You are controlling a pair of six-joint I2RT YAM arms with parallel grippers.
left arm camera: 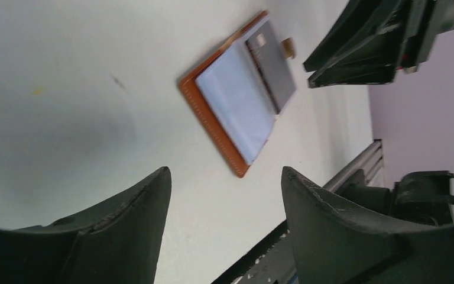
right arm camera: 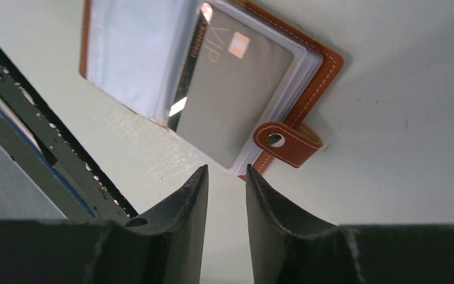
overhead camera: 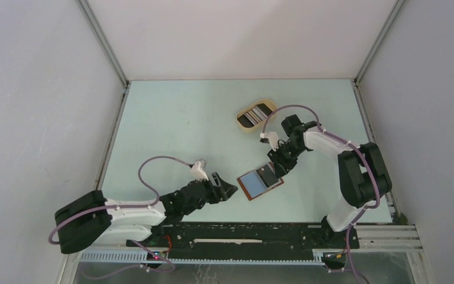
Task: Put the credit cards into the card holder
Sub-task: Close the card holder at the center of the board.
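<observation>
The card holder (overhead camera: 253, 187) lies open on the table, reddish-brown leather with clear sleeves. A grey card (overhead camera: 268, 173) sits in its right half; in the right wrist view this card (right arm camera: 236, 100) lies inside a sleeve, with the closing tab (right arm camera: 287, 142) beside it. My right gripper (overhead camera: 279, 161) hovers just past the holder's far right edge; its jaws (right arm camera: 226, 168) stand a narrow gap apart with nothing between them. My left gripper (overhead camera: 232, 190) is wide open and empty, just left of the holder (left arm camera: 207, 112). More credit cards (overhead camera: 255, 114) lie in a tray.
The beige oval tray (overhead camera: 240, 123) stands at the back of the table, behind the right gripper. A black rail (overhead camera: 242, 234) runs along the near table edge. The right arm's fingers (left arm camera: 354, 53) show at the top right of the left wrist view.
</observation>
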